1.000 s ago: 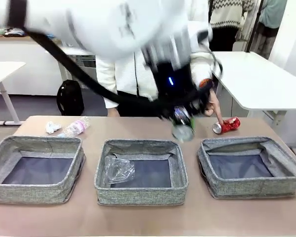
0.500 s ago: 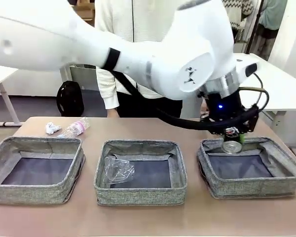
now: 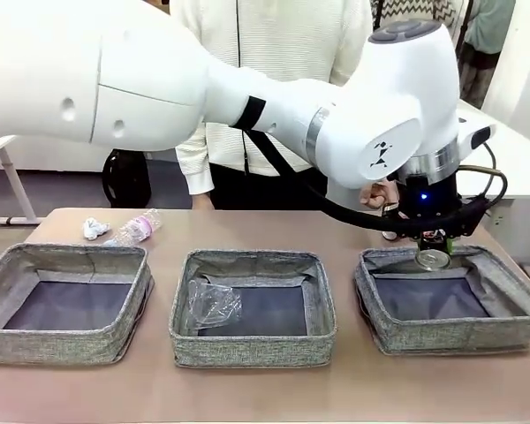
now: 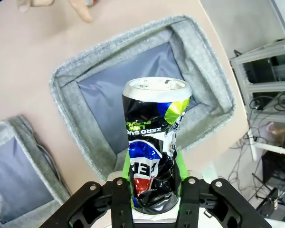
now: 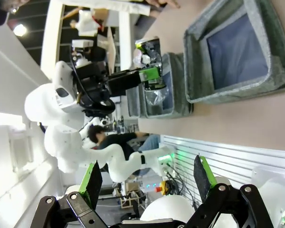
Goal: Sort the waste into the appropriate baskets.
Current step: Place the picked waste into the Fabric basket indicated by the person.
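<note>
Left arm is reaching across, and the left gripper (image 4: pixel 154 166) is clamped on the black can (image 4: pixel 154 123). The left wrist cam shows it best: green pads squeezing both sides of a dented can, with the dark bottom of the right basket (image 3: pixel 450 334) behind it. From the front you just get the can's silver end hanging over that basket's far rim, not touching it. A person's hand (image 3: pixel 377 194) sits just beyond that rim.

The front cam also has a crumpled clear bottle (image 3: pixel 212 303) in the next basket (image 3: pixel 252 346) to the left. A pink-label bottle (image 3: pixel 137 227) and a paper wad (image 3: pixel 94 228) lie on the table (image 3: pixel 247 389), well left of the right basket.

On its own wrist cam, the right gripper (image 5: pixel 147 175) is spread wide with nothing in it.
</note>
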### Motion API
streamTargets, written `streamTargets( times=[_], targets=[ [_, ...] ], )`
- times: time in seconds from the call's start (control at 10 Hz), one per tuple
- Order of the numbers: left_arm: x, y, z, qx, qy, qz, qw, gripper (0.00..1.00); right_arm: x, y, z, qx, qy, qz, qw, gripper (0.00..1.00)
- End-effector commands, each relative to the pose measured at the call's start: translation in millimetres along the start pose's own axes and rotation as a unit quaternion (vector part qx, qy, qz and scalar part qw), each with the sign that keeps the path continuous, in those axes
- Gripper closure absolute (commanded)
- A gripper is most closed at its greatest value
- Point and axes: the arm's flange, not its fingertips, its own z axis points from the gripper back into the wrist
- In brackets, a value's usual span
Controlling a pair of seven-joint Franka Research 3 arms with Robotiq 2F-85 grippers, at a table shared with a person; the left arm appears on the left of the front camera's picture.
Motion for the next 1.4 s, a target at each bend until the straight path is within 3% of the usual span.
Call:
streamTargets(
  times=[0.0,0.1,0.2,0.3,1.0,1.1,1.3],
  targets=[
    [0,0,2,0.001,-0.003,0.011,1.0,0.62,-3,1,0,0.003,0.002,0.008,1.0,0.0],
    [1,0,1,0.001,-0.007,0.013,1.0,0.62,-3,1,0,0.003,0.002,0.008,1.0,0.0],
    [1,-1,2,-0.008,-0.012,0.023,1.0,0.25,-3,1,0,0.003,0.002,0.008,1.0,0.0],
    [1,-1,2,-0.008,-0.011,0.015,1.0,0.02,-3,1,0,0.003,0.002,0.008,1.0,0.0],
    [-4,7,16,-0.013,0.007,0.016,1.0,0.0,0,0,0,0.0,0.0,0.0,1.0,0.0],
    [-9,13,37,-0.021,0.039,-0.004,0.999,0.0,5,1,-3,0.009,-0.001,-0.007,1.0,0.0],
    [-20,60,103,-0.015,0.072,-0.04,0.997,0.0,26,9,-26,0.004,0.033,-0.003,0.999,0.0]
  ],
)
